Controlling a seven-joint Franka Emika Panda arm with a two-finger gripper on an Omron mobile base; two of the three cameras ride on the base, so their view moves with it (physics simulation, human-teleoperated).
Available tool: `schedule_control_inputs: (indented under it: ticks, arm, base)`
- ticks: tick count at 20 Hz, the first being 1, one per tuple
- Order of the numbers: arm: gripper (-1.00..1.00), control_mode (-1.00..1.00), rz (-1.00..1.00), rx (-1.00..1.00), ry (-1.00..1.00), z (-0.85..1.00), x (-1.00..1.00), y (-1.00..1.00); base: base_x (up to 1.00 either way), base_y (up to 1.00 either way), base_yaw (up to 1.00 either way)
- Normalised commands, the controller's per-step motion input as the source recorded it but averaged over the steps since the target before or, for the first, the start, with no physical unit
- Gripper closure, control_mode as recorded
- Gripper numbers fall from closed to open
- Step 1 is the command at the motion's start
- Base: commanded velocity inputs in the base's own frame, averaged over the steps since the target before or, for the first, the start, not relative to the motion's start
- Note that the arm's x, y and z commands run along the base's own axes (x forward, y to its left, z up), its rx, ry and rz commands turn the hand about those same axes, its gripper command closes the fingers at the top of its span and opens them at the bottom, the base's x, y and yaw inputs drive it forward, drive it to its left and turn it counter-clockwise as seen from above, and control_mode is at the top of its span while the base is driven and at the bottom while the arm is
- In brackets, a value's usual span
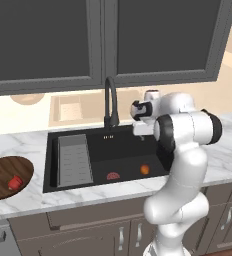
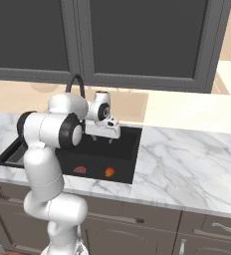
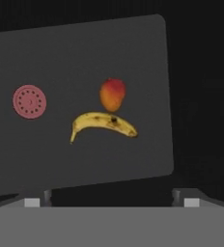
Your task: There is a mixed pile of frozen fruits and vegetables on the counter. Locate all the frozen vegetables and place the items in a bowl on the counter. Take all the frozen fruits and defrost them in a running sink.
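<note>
Marble counter (image 1: 18,142), black sink (image 1: 128,150), both fruits in the basin.
Pincer (image 3: 111,202) hangs over the right half of the sink, tips wide apart and empty; below it the banana (image 3: 103,123) touches the orange-red fruit (image 3: 112,94), left of them the drain (image 3: 30,101), with bare basin floor around. Far left, the red chunk (image 1: 15,182) sits in the bowl (image 1: 0,170). The fruit seems the next concern.

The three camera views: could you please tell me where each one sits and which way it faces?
Left base view: behind the arm's left, facing the sink, faucet and bowl; the white arm rises lower right.
Right base view: behind its right, same sink and counter; arm lower left.
Hand view: on the hand, facing down into the basin at the banana, round fruit and drain; fingers at the bottom.
All three share the sink and round fruit.
</note>
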Motion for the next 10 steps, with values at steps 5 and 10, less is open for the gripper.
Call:
schedule_control_inputs:
  ticks: [5,10]
  arm:
    - [-1.0,-1.0,0.0,0.0,-0.05,0.72,-0.51,-0.11]
    - [-1.0,-1.0,0.0,-0.01,-0.15,0.52,-0.62,-0.03]
  base:
    - [0.0,0.0,0.0]
    - [0.0,0.0,0.0]
